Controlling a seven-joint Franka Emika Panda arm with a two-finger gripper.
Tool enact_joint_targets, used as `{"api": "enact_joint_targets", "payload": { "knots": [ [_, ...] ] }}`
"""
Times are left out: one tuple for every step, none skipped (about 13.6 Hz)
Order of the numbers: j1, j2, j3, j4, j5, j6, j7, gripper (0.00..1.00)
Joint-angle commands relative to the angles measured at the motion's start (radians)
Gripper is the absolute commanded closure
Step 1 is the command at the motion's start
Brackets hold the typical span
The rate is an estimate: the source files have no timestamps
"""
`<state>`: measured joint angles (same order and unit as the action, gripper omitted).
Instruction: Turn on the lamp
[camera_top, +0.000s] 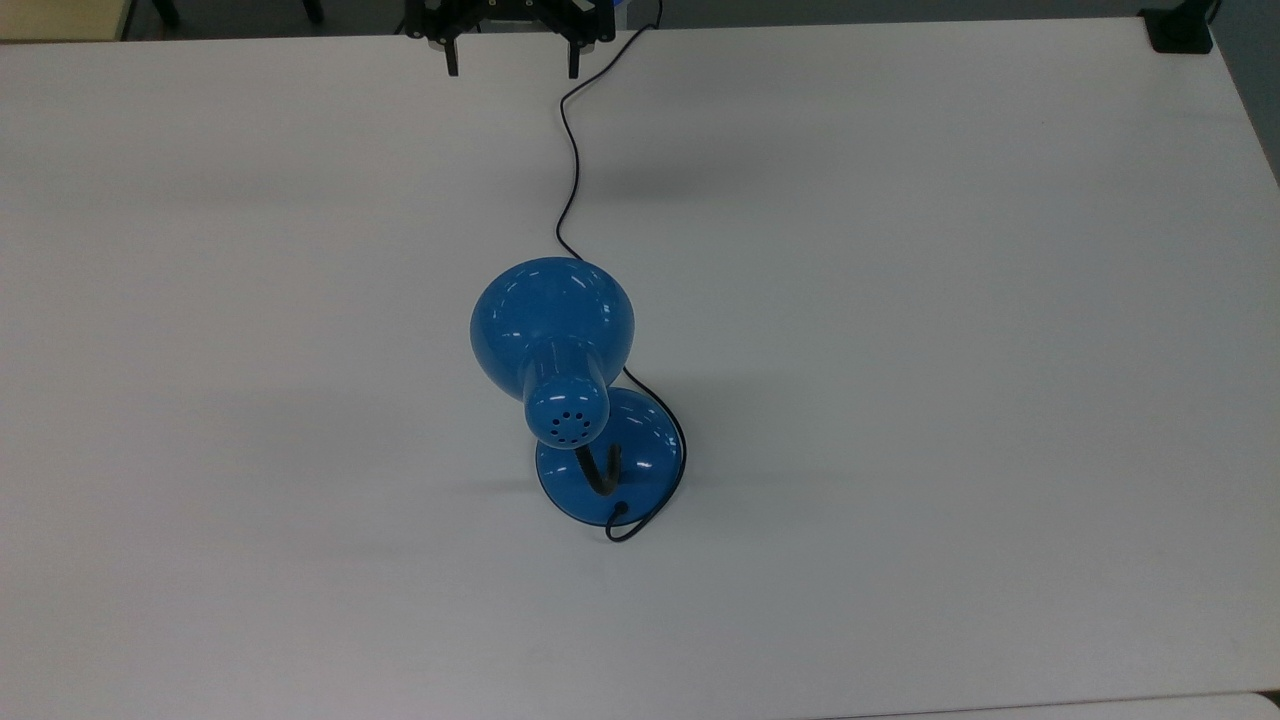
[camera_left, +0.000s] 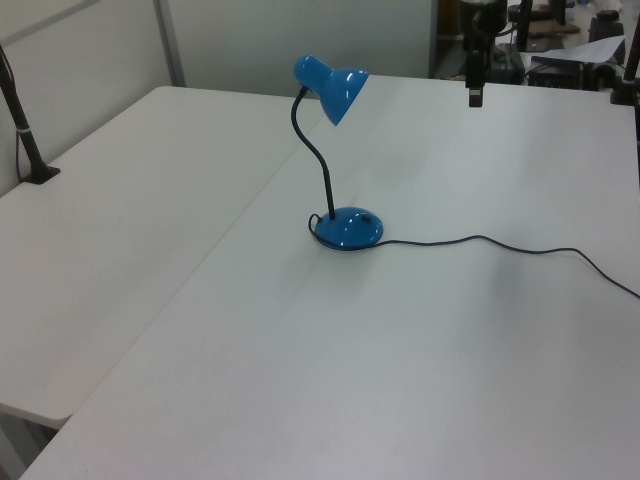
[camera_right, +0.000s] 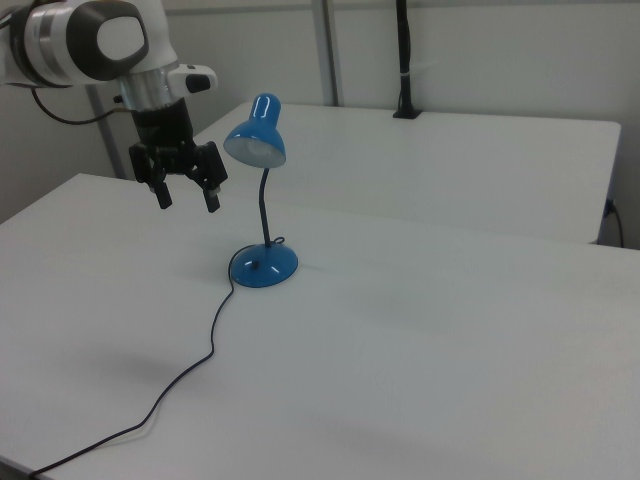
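The lamp stands mid-table, its glossy blue shade (camera_top: 550, 325) tilted above a round blue base (camera_top: 640, 450) on a bent black gooseneck. The left view shows the shade (camera_left: 333, 85) and base (camera_left: 348, 228); the right view shows the shade (camera_right: 257, 135) and base (camera_right: 265, 267). A thin black cord (camera_top: 570, 150) runs from the base toward the top view's upper edge. My gripper (camera_top: 513, 70) hangs open above the table, well away from the lamp, with nothing between its fingers. In the right view the gripper (camera_right: 188, 203) is left of the shade at about the height of the gooseneck's middle.
A second white table (camera_left: 120, 200) adjoins this one behind the lamp. A black clamped post (camera_right: 405, 60) stands at its far edge. A black mount (camera_top: 1180, 30) sits at the table corner in the top view's upper right. The cord (camera_right: 200, 360) trails across the tabletop.
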<state>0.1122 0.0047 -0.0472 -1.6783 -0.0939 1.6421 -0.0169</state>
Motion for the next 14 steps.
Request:
{"api": "enact_joint_targets", "payload": {
  "knots": [
    [0.014,0.0,-0.025,0.019,0.016,-0.027,0.011,0.0],
    [0.014,0.001,-0.025,0.02,0.016,-0.025,0.011,0.0],
    [0.014,0.003,-0.025,0.02,0.016,-0.021,0.011,0.0],
    [0.014,0.004,-0.025,0.02,0.016,-0.019,0.011,0.0],
    [0.015,0.004,-0.025,0.02,0.016,-0.019,0.011,0.0],
    [0.014,0.004,-0.025,0.02,0.016,-0.022,0.011,0.0],
    [0.014,0.004,-0.025,0.02,0.016,-0.021,0.011,0.0],
    [0.012,0.004,-0.026,0.022,0.016,-0.019,0.011,0.0],
    [0.012,0.004,-0.026,0.022,0.016,-0.019,0.011,0.0],
    [0.012,0.004,-0.028,0.022,0.016,-0.016,0.012,0.0],
    [0.012,0.004,-0.028,0.02,0.017,-0.016,0.011,0.01],
    [0.012,0.004,-0.028,0.02,0.017,-0.015,-0.001,0.19],
    [0.012,0.006,-0.028,0.02,0.019,-0.013,-0.009,0.55],
    [0.012,0.006,-0.028,0.02,0.022,-0.013,-0.009,0.74]
  ]
}}
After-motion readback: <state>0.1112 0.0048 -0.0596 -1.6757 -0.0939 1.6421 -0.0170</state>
